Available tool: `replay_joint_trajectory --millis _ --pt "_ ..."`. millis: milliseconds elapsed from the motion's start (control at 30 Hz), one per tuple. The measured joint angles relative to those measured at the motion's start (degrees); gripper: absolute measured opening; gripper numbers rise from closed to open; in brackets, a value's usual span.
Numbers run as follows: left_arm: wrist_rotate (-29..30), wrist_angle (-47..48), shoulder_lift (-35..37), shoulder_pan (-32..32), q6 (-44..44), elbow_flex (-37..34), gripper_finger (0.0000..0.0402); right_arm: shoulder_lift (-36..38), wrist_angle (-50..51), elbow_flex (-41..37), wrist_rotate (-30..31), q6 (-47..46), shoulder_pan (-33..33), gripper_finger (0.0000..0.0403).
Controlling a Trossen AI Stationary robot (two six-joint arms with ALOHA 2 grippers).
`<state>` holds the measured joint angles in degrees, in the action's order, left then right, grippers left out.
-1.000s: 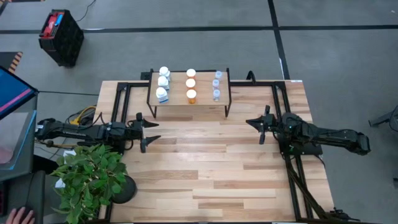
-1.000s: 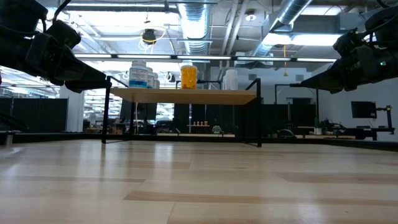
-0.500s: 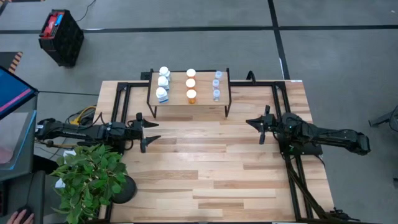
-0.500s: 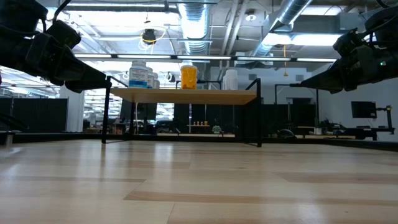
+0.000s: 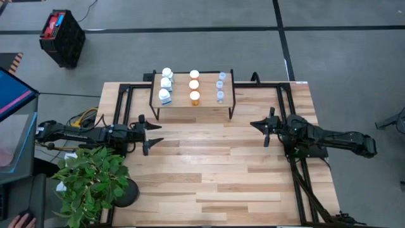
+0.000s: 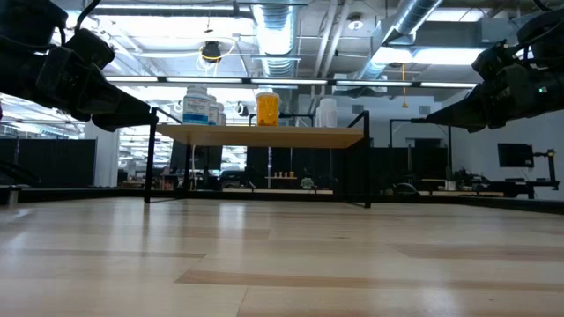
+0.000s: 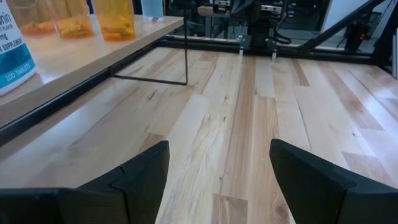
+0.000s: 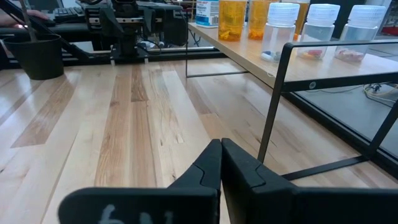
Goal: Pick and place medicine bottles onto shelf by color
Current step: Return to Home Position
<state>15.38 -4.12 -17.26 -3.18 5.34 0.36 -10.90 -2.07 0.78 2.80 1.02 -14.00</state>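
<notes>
Looking straight down from above, a slatted wooden table (image 5: 209, 183) carries a small shelf (image 5: 209, 95) near its far edge. Nine bottles stand on the shelf in three columns: white bottles (image 5: 166, 83) on the left, orange bottles (image 5: 194, 85) in the middle, clear bottles (image 5: 221, 87) on the right. The left tool (image 5: 158, 133) hangs over the table's left side and the right tool (image 5: 256, 125) over its right side, both well apart from the shelf and pointing toward each other. A leafy plant (image 5: 95, 183) sits at the near left corner

From table height, the shelf stands at mid-picture with the bottles upright on top, and a dark arm enters from each upper corner, both clear of the shelf's legs

The left wrist view shows that tool's fingers (image 7: 140, 180) spread wide with nothing between them, bare table ahead and the shelf off to one side

The right wrist view shows that tool's fingers (image 8: 205, 174) pressed together, holding nothing, with a black shelf leg just ahead

Sorting looks complete, so the step in hand is parking the arms. To do it well, each arm should draw back along its own side, keeping height and staying away from the shelf's legs and the bottle rows, so nothing is nudged out of line
</notes>
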Motion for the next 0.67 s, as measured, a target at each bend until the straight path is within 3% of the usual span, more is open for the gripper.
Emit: replay_joint_trajectory --millis 667 --pt "0.00 0.00 0.00 0.00 -0.28 0.02 0.0267 0.00 0.00 0.00 0.01 0.00 0.00 0.0029"
